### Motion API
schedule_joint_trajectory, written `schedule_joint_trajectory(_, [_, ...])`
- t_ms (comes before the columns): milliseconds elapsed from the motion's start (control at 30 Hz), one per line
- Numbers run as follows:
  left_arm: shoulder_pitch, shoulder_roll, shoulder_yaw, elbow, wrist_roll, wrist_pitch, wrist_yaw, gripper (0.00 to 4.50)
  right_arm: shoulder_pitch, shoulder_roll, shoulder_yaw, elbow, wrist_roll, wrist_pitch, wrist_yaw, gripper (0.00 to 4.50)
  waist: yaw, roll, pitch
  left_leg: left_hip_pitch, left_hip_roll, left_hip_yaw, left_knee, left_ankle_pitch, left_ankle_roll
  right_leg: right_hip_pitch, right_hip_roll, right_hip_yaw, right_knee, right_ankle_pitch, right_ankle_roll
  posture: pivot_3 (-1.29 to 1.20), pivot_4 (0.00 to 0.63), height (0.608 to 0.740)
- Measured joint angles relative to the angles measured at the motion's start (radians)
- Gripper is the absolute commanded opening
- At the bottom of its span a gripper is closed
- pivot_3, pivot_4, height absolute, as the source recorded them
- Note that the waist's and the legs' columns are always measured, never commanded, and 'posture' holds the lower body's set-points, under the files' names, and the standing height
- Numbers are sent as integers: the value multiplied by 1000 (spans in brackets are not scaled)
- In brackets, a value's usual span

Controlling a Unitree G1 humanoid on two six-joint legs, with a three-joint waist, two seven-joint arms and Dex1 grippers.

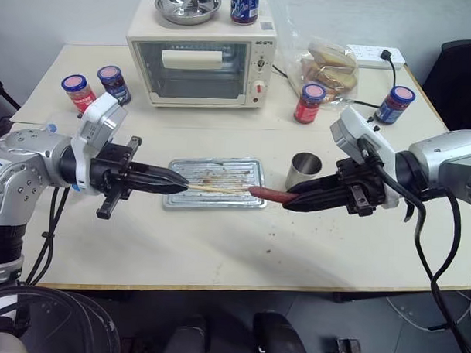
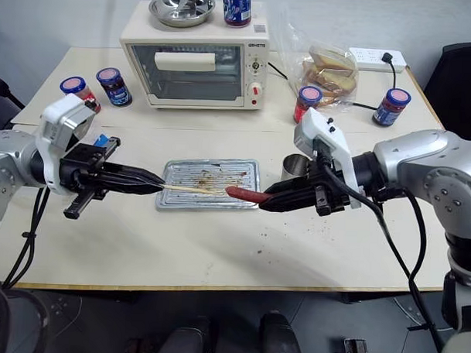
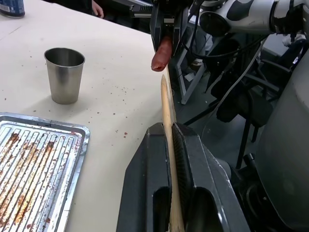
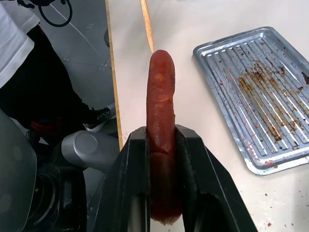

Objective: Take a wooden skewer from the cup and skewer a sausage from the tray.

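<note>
My left gripper [image 1: 177, 184] is shut on the wooden skewer [image 1: 216, 190], which sticks out level above the tray [image 1: 214, 183] with its point toward the right. Facing it, my right gripper [image 1: 293, 201] is shut on the reddish-brown sausage [image 1: 270, 195], whose free end sticks out toward the skewer tip. In the left wrist view the skewer [image 3: 166, 108] ends just short of the sausage [image 3: 161, 54]; in the right wrist view the sausage [image 4: 161, 96] meets the skewer tip [image 4: 147, 24]. The steel cup [image 1: 303, 169] stands upright just right of the tray, behind the right gripper.
A toaster oven [image 1: 201, 59] stands at the back with a steel bowl [image 1: 187, 4] and a jar on top. Jars with coloured lids [image 1: 78, 92] [image 1: 309, 102] [image 1: 394, 104], a bag of bread [image 1: 330, 67] and a power strip [image 1: 375, 56] ring the back of the table.
</note>
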Motion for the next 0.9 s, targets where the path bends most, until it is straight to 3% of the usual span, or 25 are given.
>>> schedule_joint_trajectory(900, [-18,-16,0,12,1,2,-2,0,-10,30,-49,21,110,55,-71,386,0,0,0,0,0,0,0,0,0,0,0,0,0,0,0,0,150,740])
